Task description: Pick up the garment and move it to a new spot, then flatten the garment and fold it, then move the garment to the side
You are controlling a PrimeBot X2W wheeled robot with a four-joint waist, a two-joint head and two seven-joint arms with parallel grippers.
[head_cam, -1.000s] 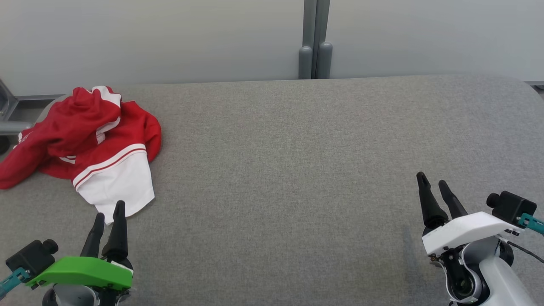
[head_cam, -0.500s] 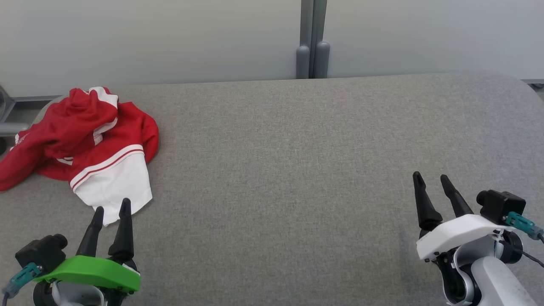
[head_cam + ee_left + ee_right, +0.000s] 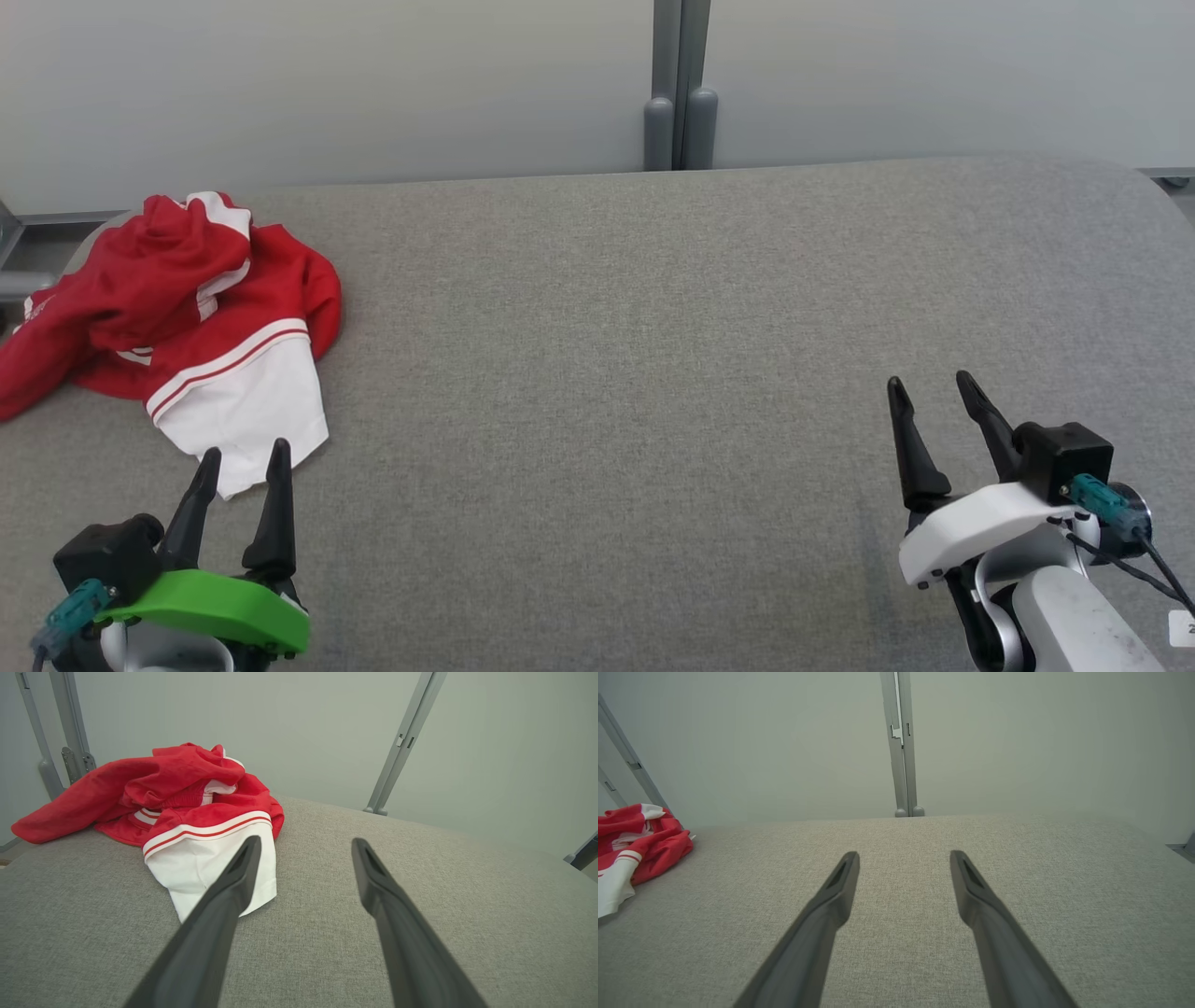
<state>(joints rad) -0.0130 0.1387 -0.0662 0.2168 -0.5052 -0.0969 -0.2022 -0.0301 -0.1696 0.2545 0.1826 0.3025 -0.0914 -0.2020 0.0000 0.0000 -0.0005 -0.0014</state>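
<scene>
grey woven fabric covers the long table [image 3: 597, 392], which runs across the head view with a pale wall [image 3: 373, 84] behind it and a pair of grey upright posts [image 3: 680, 121] at the middle of its far edge. the garment [image 3: 187, 289] lies crumpled in a heap at the table's far left corner. its red cloth is bunched on top, a white sleeve [image 3: 243, 420] with red-and-white striped trim spreads flat toward the near side, and one red fold trails off to the left edge of that view. the left gripper [image 3: 245, 450], on its green-shelled wrist, sits at the lower left with its two dark fingers spread wide and nothing between them. its tips are just beside the near corner of the white sleeve. in the left wrist view one finger crosses in front of that corner while the other stands over bare fabric; whether it touches the cloth cannot be told. the right gripper [image 3: 929, 379], on a white-shelled wrist at the lower right, is likewise released and empty, over bare table well apart from the garment, which shows at the far left of the right wrist view.
</scene>
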